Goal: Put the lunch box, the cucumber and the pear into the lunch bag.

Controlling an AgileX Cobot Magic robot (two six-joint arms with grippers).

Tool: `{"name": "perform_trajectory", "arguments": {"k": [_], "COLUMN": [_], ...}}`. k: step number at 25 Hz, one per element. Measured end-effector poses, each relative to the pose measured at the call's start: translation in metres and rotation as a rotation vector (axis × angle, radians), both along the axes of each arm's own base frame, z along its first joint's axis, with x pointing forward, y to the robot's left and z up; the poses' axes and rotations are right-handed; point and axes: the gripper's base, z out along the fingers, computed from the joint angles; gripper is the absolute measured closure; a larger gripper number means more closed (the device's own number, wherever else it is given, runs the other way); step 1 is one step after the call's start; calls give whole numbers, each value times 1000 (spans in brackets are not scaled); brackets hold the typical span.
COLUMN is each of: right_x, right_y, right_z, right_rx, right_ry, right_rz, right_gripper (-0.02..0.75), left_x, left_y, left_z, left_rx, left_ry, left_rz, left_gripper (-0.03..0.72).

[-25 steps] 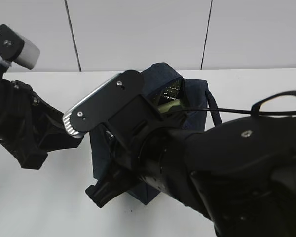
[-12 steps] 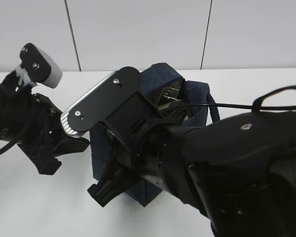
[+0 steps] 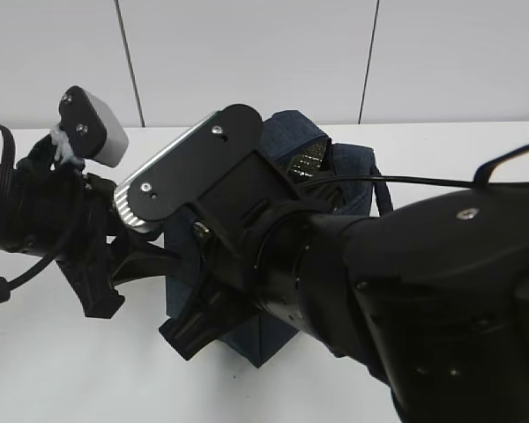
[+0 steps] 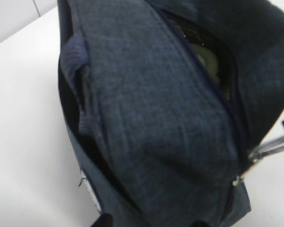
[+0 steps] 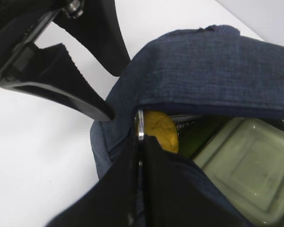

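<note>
The navy lunch bag (image 3: 344, 172) stands mid-table, mostly hidden behind my right arm. In the right wrist view its mouth gapes: the yellow pear (image 5: 162, 128), a strip of dark green cucumber (image 5: 199, 135) and the sage-green lid of the lunch box (image 5: 248, 165) lie inside. My right gripper (image 5: 141, 142) is shut on the zip's metal ring pull (image 5: 139, 124) at the bag's near corner. My left gripper (image 5: 116, 92) is open right beside that corner. In the left wrist view the bag (image 4: 156, 118) fills the frame, and only the left gripper's fingertips (image 4: 102, 221) show at the bottom edge.
The white table (image 3: 53, 370) lies around the bag, and a white panelled wall (image 3: 247, 53) stands behind it. My right arm (image 3: 406, 291) covers the front right of the exterior view. The bag's handle (image 4: 75, 80) hangs down at its right side.
My left arm has moved right, up to the bag's left side. My right gripper has kept its hold on the ring pull and shifted slightly.
</note>
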Motion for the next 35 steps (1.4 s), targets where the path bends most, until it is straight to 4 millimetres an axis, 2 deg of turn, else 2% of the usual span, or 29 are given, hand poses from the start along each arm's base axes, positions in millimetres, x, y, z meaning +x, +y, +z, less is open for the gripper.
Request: {"name": "perform_trajectory", "arguments": {"k": [5, 7, 10, 12, 20, 29, 35], "right_x": [0, 0, 0, 0, -1, -3, 10], "right_y": [0, 0, 0, 0, -3, -12, -22], "right_z": [0, 0, 0, 0, 6, 23, 23], "right_rx": [1, 1, 1, 1, 15, 50, 14], "right_ry": [1, 1, 1, 1, -9, -38, -58], "right_rz": [-1, -1, -1, -1, -7, -32, -74], "right_gripper": [732, 732, 732, 732, 732, 732, 732], "left_x": [-1, -2, -3, -4, -4, -2, -3], "left_y": [-3, -4, -5, -6, -6, -10, -11], "left_z": [2, 3, 3, 3, 3, -10, -9], "left_rx": [-30, -45, -55, -60, -64, -80, -91], "left_ry": [-1, 0, 1, 6, 12, 83, 89], "left_rz": [-23, -27, -51, -64, -67, -86, -88], "left_gripper": [382, 452, 633, 680, 696, 697, 697]}}
